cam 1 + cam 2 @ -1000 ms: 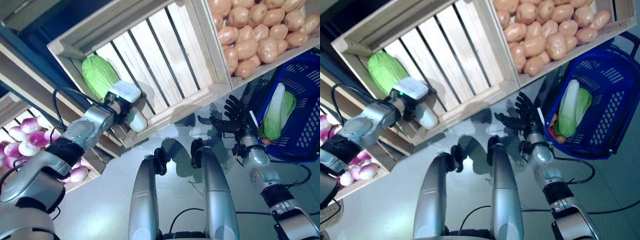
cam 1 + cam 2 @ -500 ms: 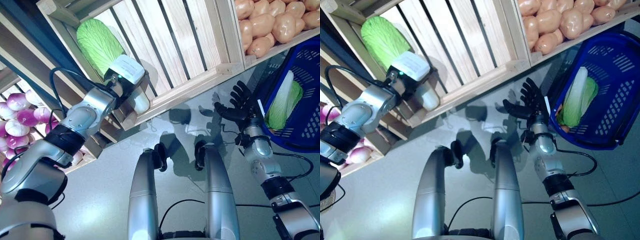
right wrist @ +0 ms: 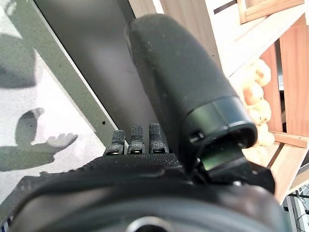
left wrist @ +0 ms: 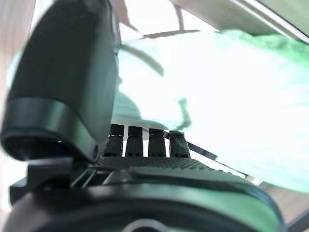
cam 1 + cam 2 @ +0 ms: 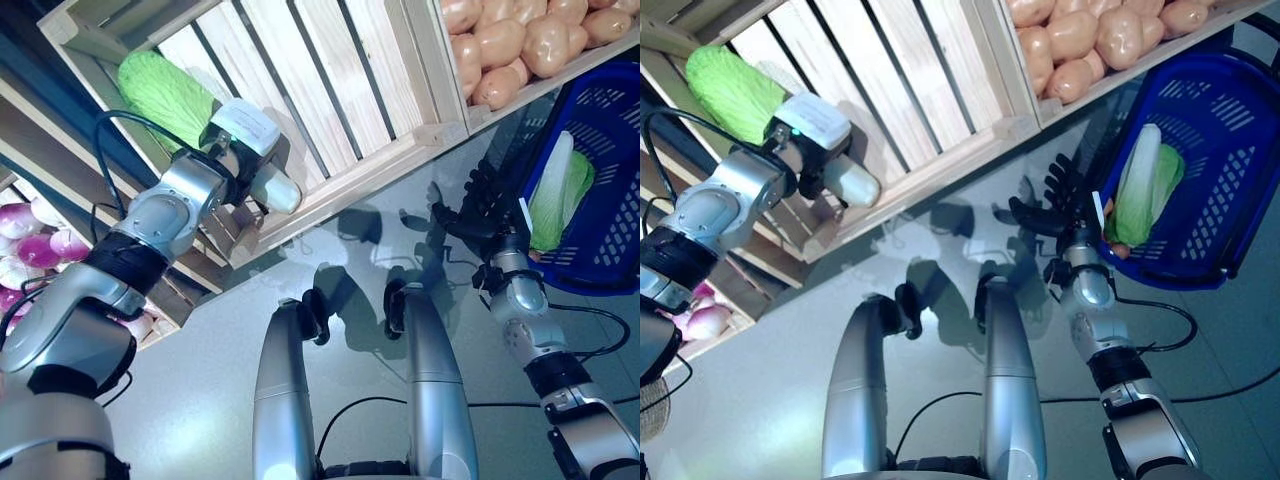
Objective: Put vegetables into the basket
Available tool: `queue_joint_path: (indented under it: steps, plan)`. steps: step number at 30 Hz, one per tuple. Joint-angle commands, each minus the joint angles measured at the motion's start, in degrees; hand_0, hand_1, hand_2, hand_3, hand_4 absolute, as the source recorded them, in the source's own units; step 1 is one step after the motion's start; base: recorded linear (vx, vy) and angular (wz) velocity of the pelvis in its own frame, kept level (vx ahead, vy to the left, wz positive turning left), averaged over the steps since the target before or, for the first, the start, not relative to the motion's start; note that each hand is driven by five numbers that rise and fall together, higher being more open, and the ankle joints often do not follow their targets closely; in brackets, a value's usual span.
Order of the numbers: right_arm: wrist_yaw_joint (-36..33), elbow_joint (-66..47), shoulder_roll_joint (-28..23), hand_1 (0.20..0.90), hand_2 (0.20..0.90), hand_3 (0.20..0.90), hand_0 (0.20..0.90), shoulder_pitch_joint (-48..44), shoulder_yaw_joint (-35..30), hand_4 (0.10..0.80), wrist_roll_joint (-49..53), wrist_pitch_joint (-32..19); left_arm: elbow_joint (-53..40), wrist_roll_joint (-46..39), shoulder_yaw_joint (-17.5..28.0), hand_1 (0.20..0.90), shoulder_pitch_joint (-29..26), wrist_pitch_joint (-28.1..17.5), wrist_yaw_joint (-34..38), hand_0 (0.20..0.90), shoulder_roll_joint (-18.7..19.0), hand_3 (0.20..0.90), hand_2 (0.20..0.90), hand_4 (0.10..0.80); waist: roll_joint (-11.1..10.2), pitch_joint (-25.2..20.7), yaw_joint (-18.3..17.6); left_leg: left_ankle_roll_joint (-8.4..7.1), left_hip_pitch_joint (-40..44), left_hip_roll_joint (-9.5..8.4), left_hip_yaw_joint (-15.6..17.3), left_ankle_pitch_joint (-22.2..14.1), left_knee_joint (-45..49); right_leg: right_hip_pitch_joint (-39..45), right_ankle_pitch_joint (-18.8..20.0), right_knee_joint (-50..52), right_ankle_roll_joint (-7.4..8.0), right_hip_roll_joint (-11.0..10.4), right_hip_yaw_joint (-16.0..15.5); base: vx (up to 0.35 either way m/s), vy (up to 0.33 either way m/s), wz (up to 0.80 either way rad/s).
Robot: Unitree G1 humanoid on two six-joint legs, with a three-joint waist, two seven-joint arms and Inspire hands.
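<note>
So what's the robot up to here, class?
The left hand is in the wooden crate, closing round a green cabbage. The right hand hangs open and empty beside the blue basket, which already holds another cabbage. Potatoes fill the next crate.

slatted wooden crate (image 5: pixel 330 90) holding 1 green cabbage (image 5: pixel 165 95), neighbouring crate (image 5: pixel 445 60) heaped with potatoes (image 5: pixel 510 45), blue basket (image 5: pixel 610 140) below.

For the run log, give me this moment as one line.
left hand: closing on cabbage in wooden crate | right hand: open, beside blue basket | basket: one cabbage inside
</note>
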Motion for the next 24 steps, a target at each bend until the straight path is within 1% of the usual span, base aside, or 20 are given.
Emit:
queue_joint_path:
  steps: [1,2,6,7,8,9,11,13,15,16,17,18,19,20,24]
  plan:
    - [-1.54,-5.36,0.02,0.9,0.9,0.9,0.9,-0.8,-4.78,0.8,1.48,-7.68,8.52,-0.18,-1.63,0.3,9.14,1.18,-1.63,0.3,2.56,0.3,0.3,0.4,-2.0,-0.05,0.2,0.27,4.53,-1.08,1.43,-4.03,-1.91,5.96,3.95,-5.72,0.79,-1.6,-2.88,0.012,-0.009,-0.04]
    - [-1.57,-5.46,0.12,0.9,0.9,0.9,0.9,-0.76,-4.71,0.8,1.57,-7.64,8.2,-0.71,-1.48,0.3,9.26,1.13,-0.36,0.3,2.65,0.3,0.3,0.4,-2.04,-0.05,0.2,0.18,4.93,-1.04,1.45,-3.91,-2.24,6.36,4.01,-6.02,0.81,-1.54,-2.85,0.0,0.0,0.0]
    - [-1.22,-5.69,0.96,0.9,0.9,0.9,0.9,0.3,-3.96,0.8,1.44,-7.81,5.06,-9.33,0.86,0.3,10.56,-1.23,10.59,0.3,2.8,0.3,0.3,0.4,-2.43,-0.05,0.31,-0.09,10.31,-0.94,1.74,-2.67,-6.55,11.6,4.69,-9.92,0.84,-1.03,-2.82,0.032,-0.005,-0.02]
    - [-0.86,-5.71,1.18,0.9,0.9,0.9,0.9,0.84,-3.88,0.8,1.22,-7.78,4.36,-11.06,1.89,0.3,11.18,-2.55,13.31,0.3,2.68,0.3,0.3,0.4,-2.5,-0.05,0.37,-0.24,12.37,-1.07,1.71,-2.2,-8.16,13.6,4.9,-11.26,0.88,-0.9,-2.79,0.05,0.005,-0.03]
    - [-0.66,-5.83,1.4,0.9,0.9,0.9,0.9,1.37,-3.79,0.8,0.9,-7.8,3.57,-14.97,2.86,0.3,11.67,-4.36,15.96,0.3,2.67,0.3,0.3,0.4,-2.59,-0.13,0.43,-0.27,14.14,-1.13,1.8,-1.82,-9.51,15.29,5.03,-12.36,0.88,-0.84,-2.78,0.077,0.009,-0.03]
    - [-0.39,-5.83,1.59,0.9,0.9,0.9,0.9,1.96,-3.75,0.8,0.61,-7.84,2.94,-18.86,4.06,0.3,12.44,-5.55,17.18,0.3,2.46,0.3,0.3,0.4,-2.67,-0.53,0.51,-0.34,15.74,-1.19,1.89,-1.45,-10.93,16.85,5.19,-13.63,0.88,-0.77,-2.8,0.082,0.008,-0.04]
    - [-0.03,-5.83,1.83,0.9,0.9,0.9,0.9,2.58,-3.69,0.8,0.2,-7.76,2.31,-25.46,5.81,0.3,13.49,-7.19,18.23,0.3,2.14,0.3,0.3,0.4,-2.79,-1.25,0.55,-0.44,17.39,-1.31,2.01,-0.85,-12.43,18.46,5.49,-14.94,0.77,-0.59,-2.77,0.067,0.008,-0.04]
    - [0.08,-6.3,2.85,0.9,0.9,0.9,0.9,4.5,-3.53,0.8,-1.16,-8.01,0.94,-32.95,10.38,0.3,17.09,-11.19,20.14,0.3,0.17,0.3,0.3,0.4,-2.95,-2.68,0.8,-0.4,20.78,-1.54,2.24,0.15,-15.61,21.76,5.97,-17.77,0.63,-0.47,-2.72,0.105,0.017,-0.06]
    - [0.22,-6.74,3.65,0.9,0.9,0.9,0.9,6.06,-3.52,0.8,-2.18,-7.98,0.43,-36.11,13.36,0.3,19.79,-13.94,20.39,0.3,-1.12,0.3,0.3,0.4,-3.06,-3.85,0.89,-0.4,23.56,-1.85,2.37,1.0,-18.34,24.41,6.36,-20.08,0.52,-0.32,-2.63,0.125,0.022,-0.05]
    - [0.16,-7.12,4.4,0.9,0.9,0.9,0.9,7.14,-3.49,0.8,-3.05,-7.71,-0.31,-39.14,15.2,0.3,21.77,-15.5,20.43,0.3,-2.24,0.3,0.3,0.4,-3.18,-4.98,1.01,-0.41,25.65,-2.18,2.4,1.69,-20.48,26.48,6.77,-22.12,0.55,-0.29,-2.65,0.102,0.026,-0.03]
    - [0.25,-7.2,4.62,0.9,0.9,0.9,0.9,7.52,-3.43,0.8,-3.28,-7.7,-0.51,-40.11,15.98,0.3,22.57,-15.87,20.17,0.3,-2.6,0.3,0.3,0.4,-3.25,-5.3,1.02,-0.37,26.34,-2.34,2.42,2.0,-21.18,27.11,6.96,-22.72,0.54,-0.33,-2.64,0.136,0.035,-0.04]
    - [0.25,-7.38,5.29,0.9,0.9,0.9,0.9,8.59,-3.32,0.8,-3.99,-7.63,-1.36,-41.72,17.36,0.3,24.14,-17.03,20.29,0.3,-3.8,0.3,0.3,0.4,-3.33,-6.28,1.17,-0.33,28.55,-2.77,2.28,2.57,-23.32,29.29,7.31,-24.75,0.64,-0.39,-2.83,0.103,0.032,-0.04]
    - [0.23,-7.51,5.57,0.9,0.9,0.9,0.9,9.04,-3.25,0.8,-4.34,-7.59,-1.74,-42.72,17.94,0.3,24.87,-17.16,20.04,0.3,-4.19,0.3,0.3,0.4,-3.38,-6.58,1.17,-0.28,29.8,-2.99,2.25,2.94,-24.47,30.49,7.54,-25.79,0.68,-0.39,-2.88,0.131,0.048,-0.06]
    - [0.15,-7.65,6.23,0.9,0.9,0.9,0.9,10.03,-3.15,0.8,-4.89,-7.75,-2.54,-44.84,19.0,0.3,26.33,-18.56,20.62,0.3,-5.25,0.3,0.3,0.4,-3.41,-7.41,1.35,-0.24,31.68,-3.36,2.23,3.43,-26.25,32.25,7.83,-27.33,0.81,-0.43,-3.02,0.102,0.043,-0.06]
    - [1.06,-7.98,7.51,0.9,0.9,0.9,0.9,13.3,-3.11,0.8,-5.84,-7.55,-5.0,-49.51,22.09,0.3,30.31,-20.58,20.56,0.3,-7.9,0.3,0.3,0.4,-3.32,-9.96,1.57,-0.16,39.05,-4.13,2.69,5.23,-33.05,39.6,9.23,-34.45,1.21,-0.17,-3.5,0.134,0.044,-0.04]
